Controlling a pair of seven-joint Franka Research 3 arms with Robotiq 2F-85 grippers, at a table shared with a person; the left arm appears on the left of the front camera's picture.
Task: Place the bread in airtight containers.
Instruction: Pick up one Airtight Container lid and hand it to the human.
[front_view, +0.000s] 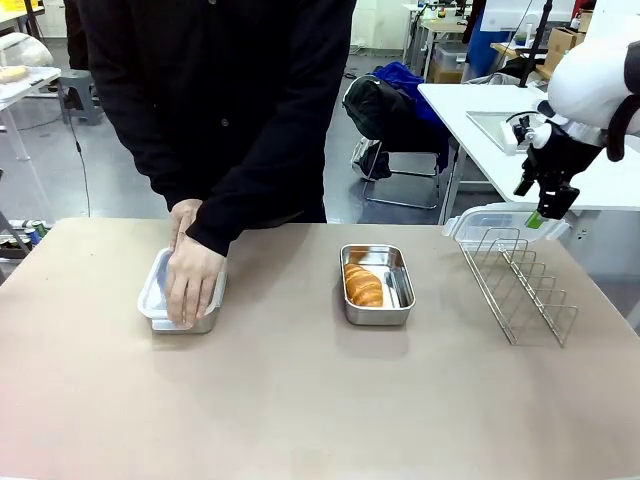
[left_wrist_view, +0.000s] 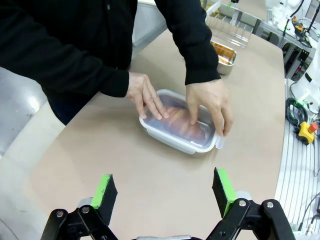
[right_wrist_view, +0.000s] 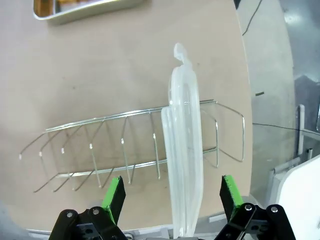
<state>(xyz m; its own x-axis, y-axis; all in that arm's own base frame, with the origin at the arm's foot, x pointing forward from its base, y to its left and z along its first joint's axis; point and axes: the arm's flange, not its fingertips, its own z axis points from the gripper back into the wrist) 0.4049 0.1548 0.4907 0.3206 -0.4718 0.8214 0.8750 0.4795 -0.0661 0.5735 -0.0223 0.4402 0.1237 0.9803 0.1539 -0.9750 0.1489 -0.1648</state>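
Ahead of the spread, empty left gripper (left_wrist_view: 165, 192), a clear lid (left_wrist_view: 180, 122) is pressed by a person's two hands (left_wrist_view: 210, 102) onto a steel pan holding a croissant (left_wrist_view: 184, 126). The right gripper (right_wrist_view: 171, 195) is also held wide apart, with an upright clear lid (right_wrist_view: 185, 150) standing between its fingers, untouched, in the wire rack (right_wrist_view: 125, 150). Beyond that rack, the open pan (front_view: 377, 285) with the second croissant (front_view: 363, 285) is seen.

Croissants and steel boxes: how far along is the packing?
Both golden-brown croissants look boxed. One lies in the shiny steel pan mid-table, which has no lid yet. The other sits under the clear plastic lid that the person's hands are pressing onto the second pan. The right gripper, open, hangs over another clear lid standing on edge in the wire rack, not gripping it. That lid probably still has to go onto the open pan.
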